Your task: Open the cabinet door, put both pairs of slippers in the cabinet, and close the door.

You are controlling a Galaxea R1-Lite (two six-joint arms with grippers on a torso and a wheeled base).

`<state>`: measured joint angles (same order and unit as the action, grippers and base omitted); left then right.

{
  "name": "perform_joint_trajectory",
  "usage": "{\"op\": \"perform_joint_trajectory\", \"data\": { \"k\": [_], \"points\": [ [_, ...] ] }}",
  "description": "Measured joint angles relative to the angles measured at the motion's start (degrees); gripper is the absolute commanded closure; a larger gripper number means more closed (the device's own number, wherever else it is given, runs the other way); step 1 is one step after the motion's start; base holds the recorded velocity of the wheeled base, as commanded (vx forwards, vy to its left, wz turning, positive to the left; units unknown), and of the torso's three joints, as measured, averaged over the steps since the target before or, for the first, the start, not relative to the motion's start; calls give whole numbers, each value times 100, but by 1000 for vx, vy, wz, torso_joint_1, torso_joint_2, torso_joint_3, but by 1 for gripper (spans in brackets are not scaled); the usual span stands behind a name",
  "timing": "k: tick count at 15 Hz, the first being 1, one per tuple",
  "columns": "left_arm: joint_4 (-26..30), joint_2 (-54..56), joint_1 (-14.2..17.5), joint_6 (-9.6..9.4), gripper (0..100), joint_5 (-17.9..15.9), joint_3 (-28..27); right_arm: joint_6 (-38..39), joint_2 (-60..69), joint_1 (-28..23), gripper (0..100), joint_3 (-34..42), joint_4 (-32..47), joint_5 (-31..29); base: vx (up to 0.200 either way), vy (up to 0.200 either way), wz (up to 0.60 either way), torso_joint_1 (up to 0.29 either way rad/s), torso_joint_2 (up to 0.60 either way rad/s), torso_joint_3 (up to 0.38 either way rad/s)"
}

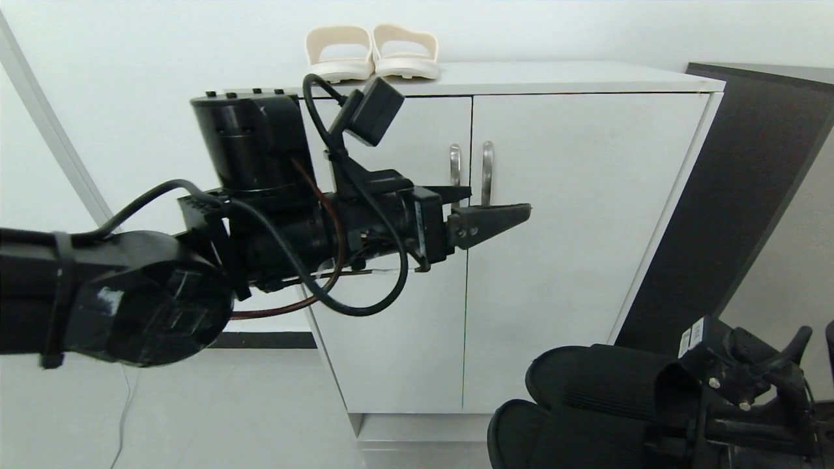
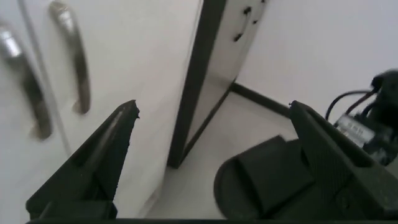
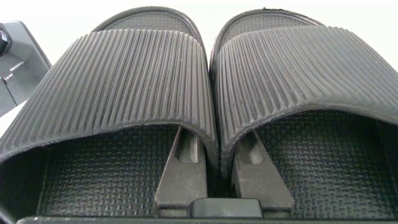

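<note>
The white cabinet (image 1: 573, 247) stands with both doors closed, its two metal handles (image 1: 470, 168) side by side at the middle seam. A cream pair of slippers (image 1: 373, 52) rests on the cabinet top. My left gripper (image 1: 499, 200) is open just in front of the handles, which show close by in the left wrist view (image 2: 71, 56) beside that gripper (image 2: 213, 109). Low on the right, my right gripper (image 1: 677, 391) is shut on a black pair of slippers (image 1: 586, 391). Its fingers (image 3: 183, 171) sit inside both slippers (image 3: 137, 81), pinching their inner walls together.
A dark panel (image 1: 736, 195) leans along the cabinet's right side. Pale floor (image 1: 228, 410) lies open to the left of the cabinet, with a thin cable on it. A white wall is behind.
</note>
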<state>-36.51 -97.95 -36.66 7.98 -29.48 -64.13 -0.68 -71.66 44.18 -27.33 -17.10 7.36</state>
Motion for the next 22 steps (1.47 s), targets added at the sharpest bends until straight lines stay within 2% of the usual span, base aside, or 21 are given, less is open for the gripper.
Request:
{"op": "perform_joint_trajectory", "data": {
  "k": [2,3,4,5,9,11,13,16,17,20,22],
  "points": [
    [15,-257,-39,536,0,-383,-386,0,0,0,100,5,-2,-1,0,0,0,0,0,0],
    [15,-338,-39,912,0,-585,-511,0,2,0,100,7,0,-1,0,0,0,0,0,0],
    [11,-395,-28,1123,0,-719,-610,2,2,0,100,7,0,-1,0,0,0,0,0,0],
    [11,-445,-11,1237,0,-758,-692,-5,2,0,100,2,0,0,0,0,0,0,0,0],
    [88,-646,69,1264,0,-552,-979,2,2,-5,100,-6,-9,0,0,0,0,0,0,0],
    [419,-688,144,1204,0,-464,-1097,0,2,-17,100,-9,-11,0,0,0,0,0,0,0],
    [492,-739,168,1139,0,-172,-1252,-2,2,-24,100,-9,-9,-1,0,0,0,0,0,0],
    [761,-828,179,1123,0,-20,-1469,-7,2,-28,100,-9,-11,-1,0,0,0,0,0,0],
    [863,-869,179,1095,0,145,-1569,-7,2,-27,100,-6,-9,0,0,0,0,0,0,0],
    [953,-1084,188,840,0,619,-1866,-7,2,-27,100,5,-9,0,0,0,0,0,0,0],
    [958,-1217,190,772,0,718,-1938,-7,0,-27,100,10,-5,0,0,0,0,0,0,0]
  ]
}}
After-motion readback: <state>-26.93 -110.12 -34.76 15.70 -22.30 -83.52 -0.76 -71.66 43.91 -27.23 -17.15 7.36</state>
